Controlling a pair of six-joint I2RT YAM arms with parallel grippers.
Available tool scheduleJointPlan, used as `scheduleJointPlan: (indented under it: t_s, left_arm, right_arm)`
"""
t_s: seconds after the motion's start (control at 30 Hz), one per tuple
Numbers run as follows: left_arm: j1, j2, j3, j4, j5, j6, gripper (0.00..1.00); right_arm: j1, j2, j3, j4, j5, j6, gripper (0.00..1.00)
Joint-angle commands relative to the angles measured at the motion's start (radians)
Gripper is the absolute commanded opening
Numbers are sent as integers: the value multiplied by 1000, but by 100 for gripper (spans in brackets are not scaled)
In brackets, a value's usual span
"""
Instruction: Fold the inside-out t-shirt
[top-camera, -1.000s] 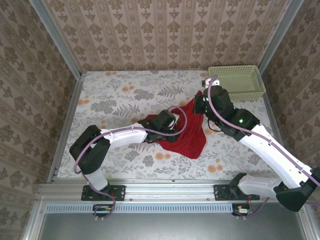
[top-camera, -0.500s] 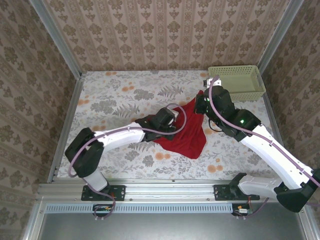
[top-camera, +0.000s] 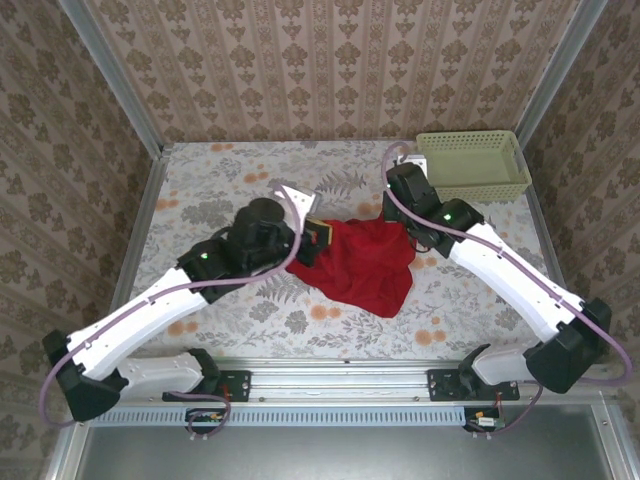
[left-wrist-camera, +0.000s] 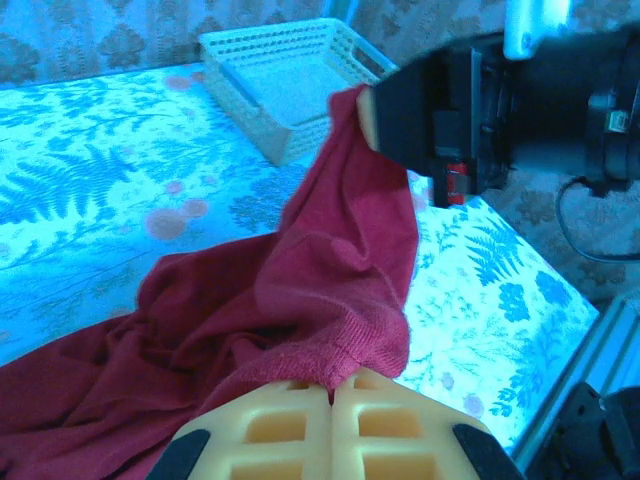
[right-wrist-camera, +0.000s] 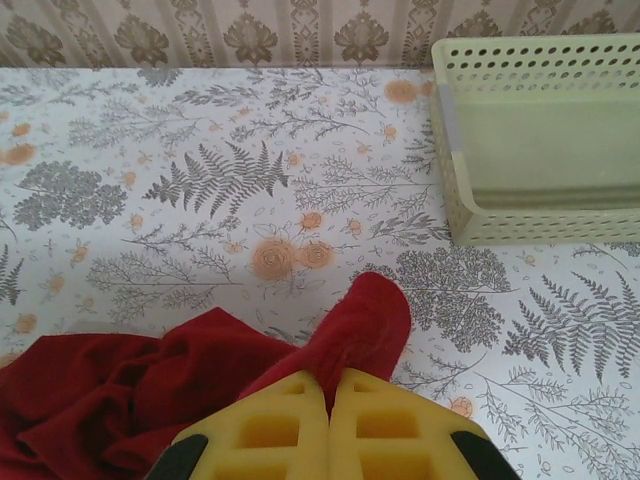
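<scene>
Quantities recorded on the work surface were as follows. Garments: one inside-out t-shirt (top-camera: 365, 262). Containers: one perforated basket (top-camera: 478, 190). Tables: one table (top-camera: 220, 180). Arms: two, a left arm (top-camera: 150, 305) and a right arm (top-camera: 510, 280). Grippers: two, a left gripper (left-wrist-camera: 331, 392) and a right gripper (right-wrist-camera: 328, 385), each with two fingers.

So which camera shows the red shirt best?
The top external view: nearly the whole t-shirt lies bunched between both arms. Wrist views catch folds pinched in the left end effector and right end effector.
</scene>
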Motion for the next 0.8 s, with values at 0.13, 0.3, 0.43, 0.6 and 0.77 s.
scheduleJointPlan:
  t_s: [0.13,0.3,0.43,0.6,0.77]
  left_arm:
    - [279,-114,-109,-167,118,-38,0]
    - [265,-29,7,-194,171,14,0]
    - [95,-12,121,-196,47,102,0]
    - [195,14,55,-172,92,52,0]
    - [349,-58,-59,-219,38,-6,0]
  right_arm:
    - [-91,-69,50,-41,4,9,0]
    - [-86,-195,140,-50,-31,-24,0]
    - [-65,-295,246,-59,-10,-88,0]
    - [18,-292,341,-104,10,-114,0]
    - [142,-225,247,-45,66,-80,0]
